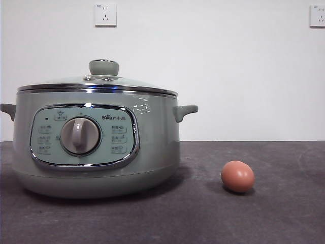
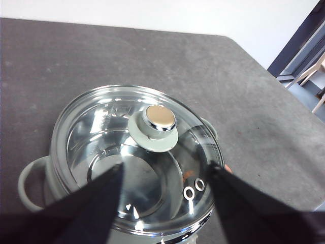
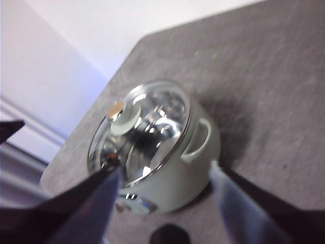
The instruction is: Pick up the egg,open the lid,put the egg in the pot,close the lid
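Note:
The pale green pot stands on the left of the dark table with the glass lid shut on it; the lid's green knob points up. The brown egg lies on the table to the pot's right, apart from it. No arm shows in the front view. My left gripper hangs open high up, well away from the lid and its knob. My right gripper is also open and high, looking down on the pot and lid in a blurred picture.
Two wall sockets sit on the white wall behind. The table's far edge and corner show in the left wrist view. A dark round shape lies in front of the pot in the right wrist view.

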You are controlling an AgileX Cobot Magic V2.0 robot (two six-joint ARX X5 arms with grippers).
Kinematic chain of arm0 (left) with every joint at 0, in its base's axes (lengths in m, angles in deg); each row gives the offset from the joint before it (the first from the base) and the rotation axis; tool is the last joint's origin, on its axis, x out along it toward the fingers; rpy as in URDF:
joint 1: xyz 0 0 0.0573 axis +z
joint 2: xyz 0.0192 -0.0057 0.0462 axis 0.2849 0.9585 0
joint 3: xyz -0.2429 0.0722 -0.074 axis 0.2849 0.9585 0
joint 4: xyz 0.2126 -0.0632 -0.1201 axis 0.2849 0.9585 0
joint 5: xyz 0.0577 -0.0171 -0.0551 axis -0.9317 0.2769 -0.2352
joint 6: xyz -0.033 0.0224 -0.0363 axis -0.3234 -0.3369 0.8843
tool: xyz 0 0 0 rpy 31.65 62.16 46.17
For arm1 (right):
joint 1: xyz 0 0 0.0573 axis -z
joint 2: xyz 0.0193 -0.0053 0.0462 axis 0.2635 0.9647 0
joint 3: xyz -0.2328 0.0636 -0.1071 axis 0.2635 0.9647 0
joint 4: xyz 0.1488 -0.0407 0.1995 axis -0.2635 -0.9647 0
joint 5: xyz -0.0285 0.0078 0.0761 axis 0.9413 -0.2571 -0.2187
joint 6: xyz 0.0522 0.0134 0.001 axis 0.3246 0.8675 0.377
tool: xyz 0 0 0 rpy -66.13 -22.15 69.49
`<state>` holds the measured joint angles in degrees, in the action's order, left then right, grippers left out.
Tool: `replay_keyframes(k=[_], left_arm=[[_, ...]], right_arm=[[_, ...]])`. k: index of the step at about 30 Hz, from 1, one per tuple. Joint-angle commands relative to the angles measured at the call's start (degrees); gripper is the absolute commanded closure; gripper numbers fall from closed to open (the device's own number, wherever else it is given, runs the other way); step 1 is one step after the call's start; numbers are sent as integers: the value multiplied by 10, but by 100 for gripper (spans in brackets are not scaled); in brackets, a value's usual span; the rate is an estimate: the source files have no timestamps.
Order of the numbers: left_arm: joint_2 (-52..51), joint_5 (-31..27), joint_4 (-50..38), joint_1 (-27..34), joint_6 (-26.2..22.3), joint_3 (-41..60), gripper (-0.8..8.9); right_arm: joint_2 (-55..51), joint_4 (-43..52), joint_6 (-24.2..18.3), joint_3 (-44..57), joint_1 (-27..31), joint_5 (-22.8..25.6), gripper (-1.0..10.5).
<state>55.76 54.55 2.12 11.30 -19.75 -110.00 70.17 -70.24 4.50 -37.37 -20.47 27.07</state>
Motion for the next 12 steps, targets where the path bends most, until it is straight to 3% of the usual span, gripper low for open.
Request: replay_keyframes(k=[1, 6, 12], left_arm=[[2, 3, -12, -7, -9, -8, 468], [5, 3, -19, -17, -9, -17, 468], [5, 2, -23, -26, -9, -22, 468]], right_arm=[[23, -19, -10, -16, -27, 23, 537], [79, -87, -27, -59, -114, 160, 537], [169, -134, -14, -90, -225, 323, 537]])
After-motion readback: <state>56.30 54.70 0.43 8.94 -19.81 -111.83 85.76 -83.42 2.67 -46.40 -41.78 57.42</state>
